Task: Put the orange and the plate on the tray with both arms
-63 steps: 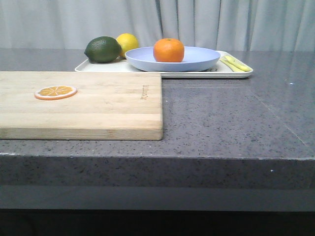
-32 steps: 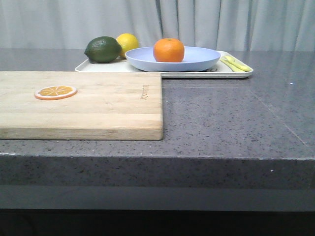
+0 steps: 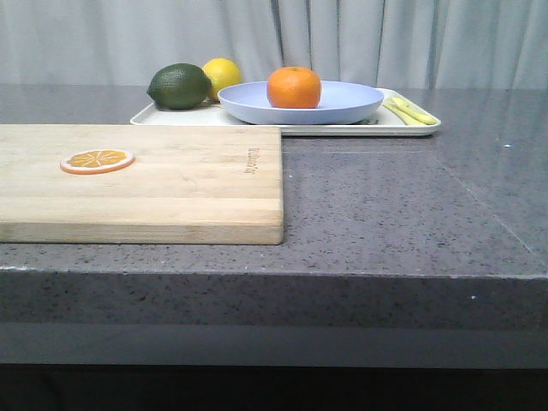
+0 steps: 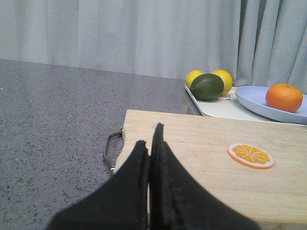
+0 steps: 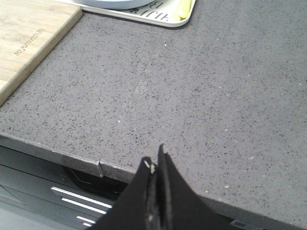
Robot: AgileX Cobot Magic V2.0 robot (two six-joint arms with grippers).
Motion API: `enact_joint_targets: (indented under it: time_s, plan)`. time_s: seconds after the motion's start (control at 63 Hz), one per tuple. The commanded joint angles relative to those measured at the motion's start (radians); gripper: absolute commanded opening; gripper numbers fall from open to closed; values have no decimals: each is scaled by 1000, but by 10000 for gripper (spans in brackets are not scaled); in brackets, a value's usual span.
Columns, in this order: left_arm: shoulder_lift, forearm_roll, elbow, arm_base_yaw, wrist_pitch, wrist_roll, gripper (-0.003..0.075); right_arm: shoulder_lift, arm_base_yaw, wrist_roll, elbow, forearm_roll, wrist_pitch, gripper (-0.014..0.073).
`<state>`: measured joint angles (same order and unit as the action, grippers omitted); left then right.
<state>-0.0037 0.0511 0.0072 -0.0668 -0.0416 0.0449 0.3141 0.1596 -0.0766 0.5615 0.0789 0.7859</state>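
Note:
The orange [image 3: 294,86] sits in the pale lavender-blue plate [image 3: 342,104], and the plate rests on the cream-white tray [image 3: 163,117] at the back of the table. Both also show in the left wrist view, the orange [image 4: 284,97] on the plate [image 4: 254,98], with the tray [image 4: 218,108] under them. No gripper shows in the front view. My left gripper [image 4: 149,136] is shut and empty, over the near left end of the cutting board. My right gripper [image 5: 154,160] is shut and empty, over the table's front edge; a tray corner [image 5: 168,20] shows far ahead.
A light wooden cutting board [image 3: 188,184] with a thin orange slice [image 3: 97,160] lies front left; its metal handle [image 4: 111,148] sticks out. A dark green avocado [image 3: 179,86] and a lemon [image 3: 223,74] sit on the tray's left, yellow pieces [image 3: 409,110] on its right.

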Motion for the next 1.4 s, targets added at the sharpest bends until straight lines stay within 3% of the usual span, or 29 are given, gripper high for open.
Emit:
enact_joint_targets:
  time_s: [0.0,0.301,0.444,0.539,1.158,1.38]
  plan:
    - [-19,-2,27,-8,82,9,-20,-27,-16,-11,0,-47,-119,-65]
    - [-19,-2,27,-8,82,9,-20,-262,-133,-11,-370,-46,-653,-65]
    - [-19,-2,27,-8,82,9,-20,-339,-135,-11,-509,-43,-786,-65]
    - [-19,-2,27,-8,82,9,-20,-343,-134,-11,-567,-28,-816,-65]
    - [-17,-2,27,-8,82,9,-20,-343,-135,-7,-564,-18,-811,-65]
    - [-17,-2,27,-8,82,9,-20,-343,-136,151,-564,-90,-825,-65]
